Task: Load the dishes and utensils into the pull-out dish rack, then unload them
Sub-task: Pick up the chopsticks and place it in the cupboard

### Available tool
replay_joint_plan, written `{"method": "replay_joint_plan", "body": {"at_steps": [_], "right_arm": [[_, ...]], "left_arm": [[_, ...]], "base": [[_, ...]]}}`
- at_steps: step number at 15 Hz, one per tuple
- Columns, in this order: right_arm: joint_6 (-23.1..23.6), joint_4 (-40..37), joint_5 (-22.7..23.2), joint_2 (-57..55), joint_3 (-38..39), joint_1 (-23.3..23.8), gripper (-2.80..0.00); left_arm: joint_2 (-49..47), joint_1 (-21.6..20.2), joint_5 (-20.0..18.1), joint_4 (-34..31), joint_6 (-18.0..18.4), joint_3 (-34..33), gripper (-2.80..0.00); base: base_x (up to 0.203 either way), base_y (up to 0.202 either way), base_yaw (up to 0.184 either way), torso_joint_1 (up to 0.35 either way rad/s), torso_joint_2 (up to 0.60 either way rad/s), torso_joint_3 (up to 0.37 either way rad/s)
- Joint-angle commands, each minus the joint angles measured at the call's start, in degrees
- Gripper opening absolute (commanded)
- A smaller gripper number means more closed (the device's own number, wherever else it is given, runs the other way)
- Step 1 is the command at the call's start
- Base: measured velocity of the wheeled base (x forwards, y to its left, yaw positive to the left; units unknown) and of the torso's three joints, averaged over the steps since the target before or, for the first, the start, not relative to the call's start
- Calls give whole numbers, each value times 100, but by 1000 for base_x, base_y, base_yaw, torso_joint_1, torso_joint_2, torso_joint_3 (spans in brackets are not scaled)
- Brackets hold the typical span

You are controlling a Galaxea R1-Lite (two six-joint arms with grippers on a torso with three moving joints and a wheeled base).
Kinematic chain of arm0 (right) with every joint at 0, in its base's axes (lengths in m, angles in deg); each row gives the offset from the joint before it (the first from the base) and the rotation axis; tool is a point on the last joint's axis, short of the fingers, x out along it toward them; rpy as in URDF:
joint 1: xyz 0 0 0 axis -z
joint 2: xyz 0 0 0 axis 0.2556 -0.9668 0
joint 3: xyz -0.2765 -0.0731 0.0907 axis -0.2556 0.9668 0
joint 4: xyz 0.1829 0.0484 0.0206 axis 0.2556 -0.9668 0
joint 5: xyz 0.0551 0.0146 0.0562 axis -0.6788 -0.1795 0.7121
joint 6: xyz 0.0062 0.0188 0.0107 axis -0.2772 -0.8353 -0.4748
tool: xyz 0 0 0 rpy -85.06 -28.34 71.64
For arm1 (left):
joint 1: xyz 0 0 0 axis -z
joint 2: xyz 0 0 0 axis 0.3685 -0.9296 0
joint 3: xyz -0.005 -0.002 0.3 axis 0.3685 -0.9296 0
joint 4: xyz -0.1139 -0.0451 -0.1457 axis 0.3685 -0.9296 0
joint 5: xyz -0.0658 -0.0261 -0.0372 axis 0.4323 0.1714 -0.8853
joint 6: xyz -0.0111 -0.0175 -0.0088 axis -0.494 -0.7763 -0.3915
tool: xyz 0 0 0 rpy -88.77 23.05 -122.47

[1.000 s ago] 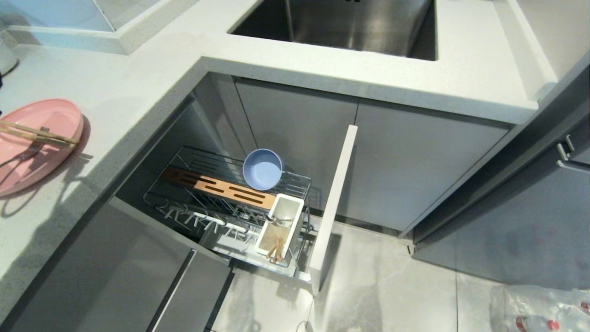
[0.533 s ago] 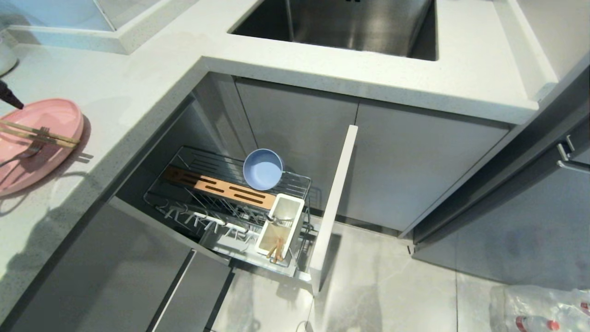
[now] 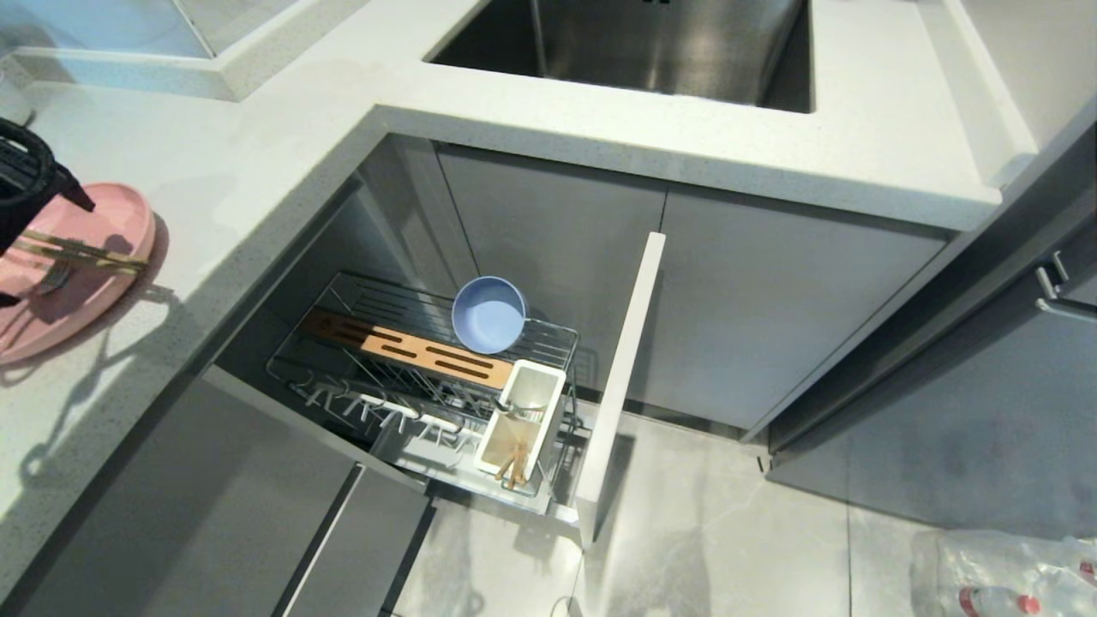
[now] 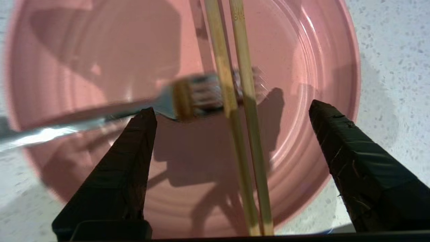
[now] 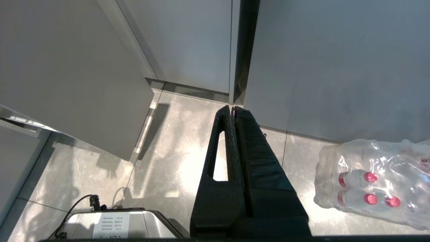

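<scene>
Left wrist view showed the left gripper (image 4: 231,107) spread wide, holding nothing, above chopsticks (image 4: 247,141) lying across the pink plate (image 4: 302,50).

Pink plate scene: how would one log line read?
left gripper: open above chopsticks, fork on pink plate | right gripper: shut, parked | blue bowl: in rack

Left gripper arrives over the pink plate

At the frame's left edge, we now see our left gripper (image 3: 26,184) above the pink plate (image 3: 103,274), its fingers spread wider.
</scene>
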Motion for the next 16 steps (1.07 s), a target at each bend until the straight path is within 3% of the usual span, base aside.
{"method": "replay_joint_plan", "body": {"at_steps": [1,14,15,16], "right_arm": [[-1,2,0,0,0,-3,-280],[-1,2,0,-4,0,-3,-280],[-1,1,0,0,0,-3,-280],[-1,-2,0,0,0,-3,-280]], "left_arm": [[-154,-2,-4,-13,-44,9,0],[-328,15,-68,32,-53,-132,0],[-328,13,-67,32,-47,-156,-280],[-319,14,-67,32,-45,-178,-280]], "base": [[0,0,0,0,0,0],[0,0,0,0,0,0],[0,0,0,0,0,0],[0,0,0,0,0,0]]}}
